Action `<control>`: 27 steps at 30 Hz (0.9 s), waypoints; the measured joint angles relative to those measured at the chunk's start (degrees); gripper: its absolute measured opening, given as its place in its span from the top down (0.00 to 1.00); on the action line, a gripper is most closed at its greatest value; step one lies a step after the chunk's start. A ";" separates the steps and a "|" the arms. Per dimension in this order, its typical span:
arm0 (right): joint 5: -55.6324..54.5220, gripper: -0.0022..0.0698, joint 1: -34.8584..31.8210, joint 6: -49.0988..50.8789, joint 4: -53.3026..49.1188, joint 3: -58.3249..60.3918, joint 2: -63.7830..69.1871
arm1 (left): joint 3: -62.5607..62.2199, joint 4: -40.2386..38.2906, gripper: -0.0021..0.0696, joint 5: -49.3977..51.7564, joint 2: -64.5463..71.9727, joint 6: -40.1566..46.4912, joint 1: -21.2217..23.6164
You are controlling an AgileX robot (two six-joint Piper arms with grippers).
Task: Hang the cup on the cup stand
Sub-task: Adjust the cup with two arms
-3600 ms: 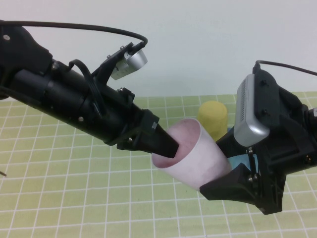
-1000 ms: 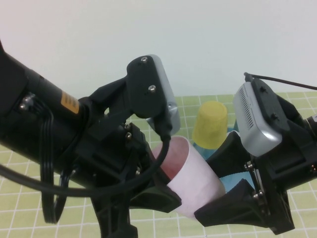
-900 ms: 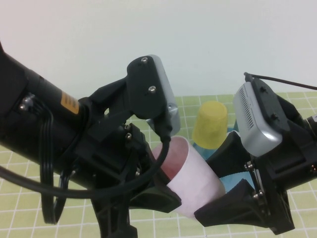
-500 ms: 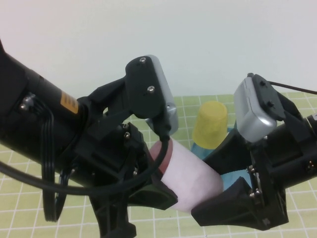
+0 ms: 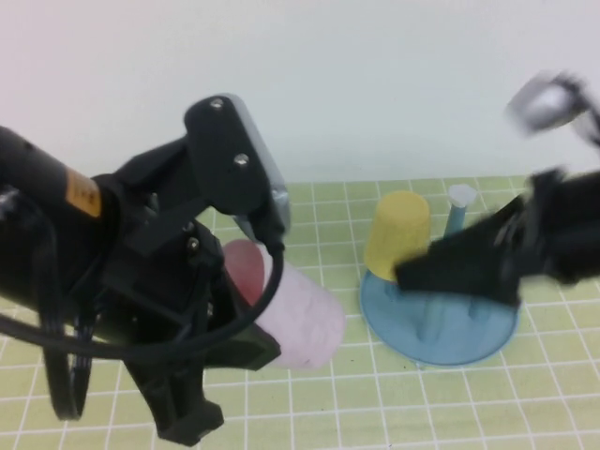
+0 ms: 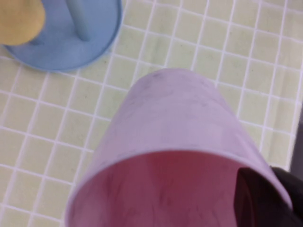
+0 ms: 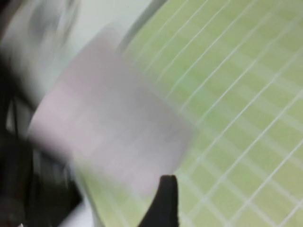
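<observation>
The pale pink cup (image 5: 300, 314) lies tilted on its side in the air, left of the blue cup stand (image 5: 469, 342). My left gripper (image 5: 248, 314) is shut on its rim, with one black finger (image 6: 258, 198) inside the dark pink mouth. The cup fills the left wrist view (image 6: 175, 113). My right gripper (image 5: 455, 267) is blurred, open and empty, above the stand and clear of the cup. The right wrist view shows the cup (image 7: 109, 113) blurred beyond one fingertip (image 7: 166, 198).
A yellow cup (image 5: 398, 234) hangs upside down on one peg of the stand; it also shows in the left wrist view (image 6: 19, 19) over the blue base (image 6: 61, 42). Another peg with a white knob (image 5: 460, 197) stands free. A green grid mat (image 5: 309, 394) covers the table.
My right gripper has let go of the cup's base and pulled away to the right. My left arm has carried the cup left, uncovering the stand.
</observation>
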 joint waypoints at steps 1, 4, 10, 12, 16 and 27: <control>-0.61 0.01 -1.94 2.70 1.20 0.00 -0.47 | 0.42 -0.37 0.97 -1.32 -0.71 0.00 0.00; -1.47 0.01 -6.83 10.99 6.50 0.00 -1.33 | 3.00 -1.70 0.97 -8.09 -2.80 0.00 0.00; -3.07 0.01 -10.89 23.79 21.83 0.75 -1.69 | 12.77 -4.64 0.97 -23.93 -6.03 0.40 0.00; -4.43 0.01 -11.00 25.77 26.03 1.33 -1.72 | 15.35 -5.79 0.97 -27.71 -6.44 0.87 0.00; -8.45 0.01 -11.00 27.30 30.54 1.84 -1.72 | 19.40 -8.16 0.97 -32.50 -6.58 1.90 0.00; -17.86 0.01 -11.04 35.16 34.63 7.13 -1.72 | 24.59 -11.14 0.97 -50.39 -6.45 2.31 -8.13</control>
